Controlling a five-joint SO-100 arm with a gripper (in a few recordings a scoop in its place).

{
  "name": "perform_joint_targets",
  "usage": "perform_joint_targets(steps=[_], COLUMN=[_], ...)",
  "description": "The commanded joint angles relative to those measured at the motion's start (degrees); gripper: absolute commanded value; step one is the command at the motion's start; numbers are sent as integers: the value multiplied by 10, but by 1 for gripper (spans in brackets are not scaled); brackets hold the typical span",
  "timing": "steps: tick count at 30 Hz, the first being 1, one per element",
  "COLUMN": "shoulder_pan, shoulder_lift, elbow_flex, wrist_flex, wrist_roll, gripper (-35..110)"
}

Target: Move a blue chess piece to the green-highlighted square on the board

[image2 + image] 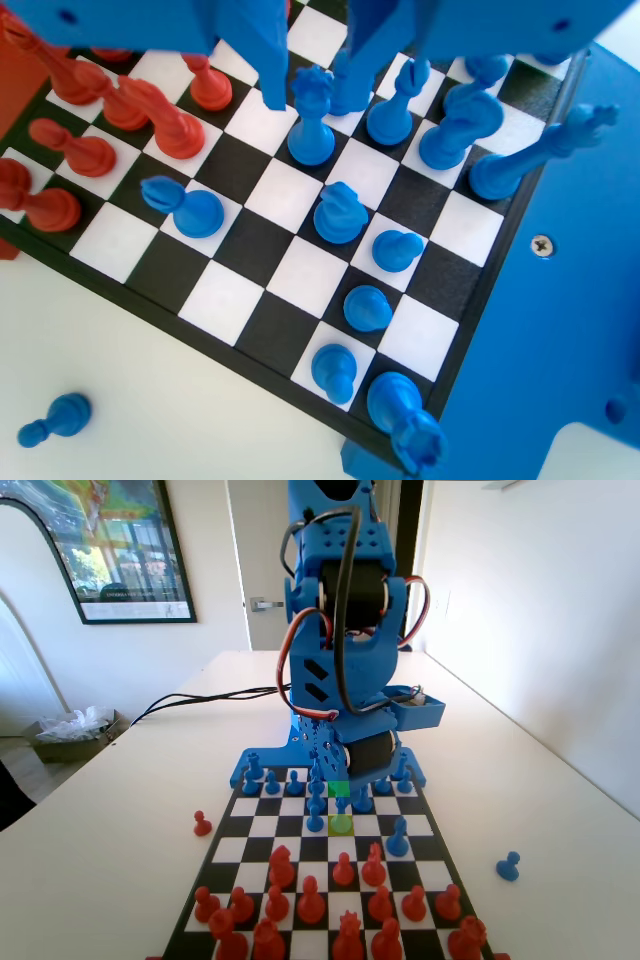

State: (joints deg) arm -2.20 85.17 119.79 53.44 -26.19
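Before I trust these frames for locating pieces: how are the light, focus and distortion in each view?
Fixed view: bright daylight with a washed-out wall on the right, the nearest red pieces soft, the board tapering away. Wrist view: evenly lit, the gripper blurred near the lens, and tall pieces such as the blue rook leaning outward from wide-angle distortion.

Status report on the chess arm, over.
Gripper closed, low over blue's pieces, holding a pawn. Blue pawn stands near the green-highlighted square, gripped between the fingers. Taller blue pieces crowd around it.
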Motion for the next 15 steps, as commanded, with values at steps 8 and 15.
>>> perform_joint_targets(steps=[8,15], shoulder_pan=[-3,1], shoulder_lift=[-3,-20], elbow_flex=[-5,-9], wrist_flex=[-21,-29], wrist_roll=[-19,-28], gripper=[10,10])
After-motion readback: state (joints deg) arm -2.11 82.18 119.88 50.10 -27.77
